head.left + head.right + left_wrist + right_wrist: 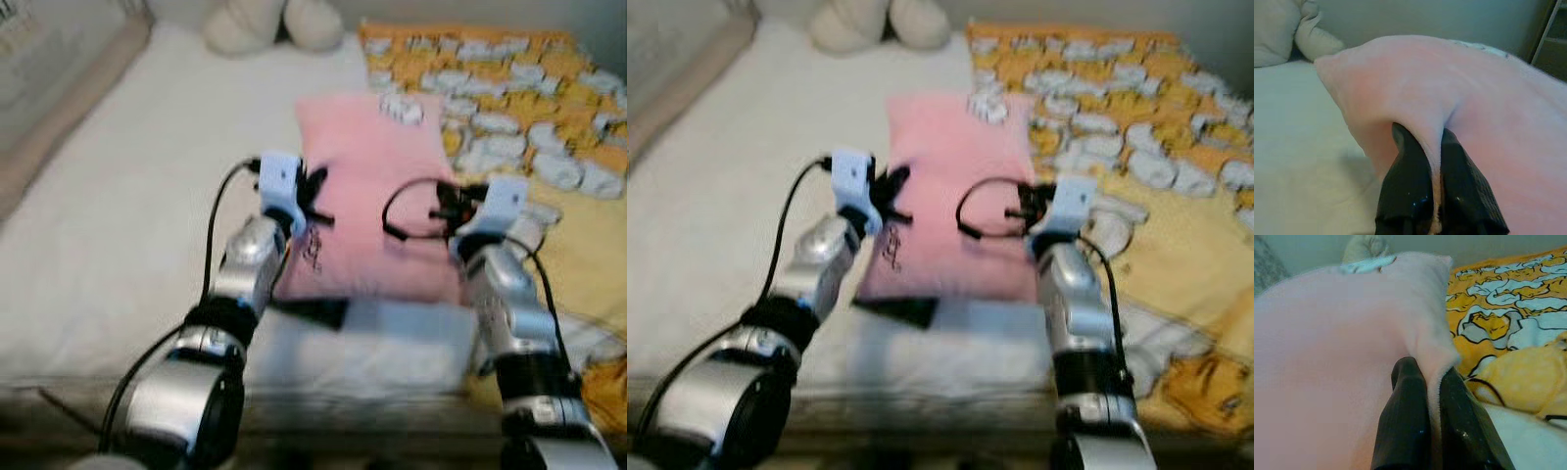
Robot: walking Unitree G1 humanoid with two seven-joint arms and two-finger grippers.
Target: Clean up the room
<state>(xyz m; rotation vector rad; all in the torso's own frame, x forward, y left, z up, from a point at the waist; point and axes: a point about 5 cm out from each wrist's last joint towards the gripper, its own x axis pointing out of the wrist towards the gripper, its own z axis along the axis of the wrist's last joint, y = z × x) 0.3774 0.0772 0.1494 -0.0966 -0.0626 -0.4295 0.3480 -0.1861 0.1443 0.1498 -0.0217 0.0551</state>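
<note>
Nearest are the two silver arms, reaching forward over the near edge of the bed [118, 245]. The left gripper [312, 201] is at the left edge of the pink pillow [377, 186]; its black fingers [1405, 186] are closed tight on a fold of the pink cloth, which is squeezed up between them. The right gripper [446, 208] is at the pillow's right edge and does the same — its fingers [1403, 421] are pinched on the seam of the cover, with only cloth between them.

The pillow lies on the white sheet in the middle of the bed, held on both sides; a dark flat object sticks out from under its near edge. To its right, touching it, is a yellow blanket [549, 127] with a white and orange pattern — the pillow's far right corner lies over its edge. At the far end of the bed, left of the blanket, is a white plush toy.
</note>
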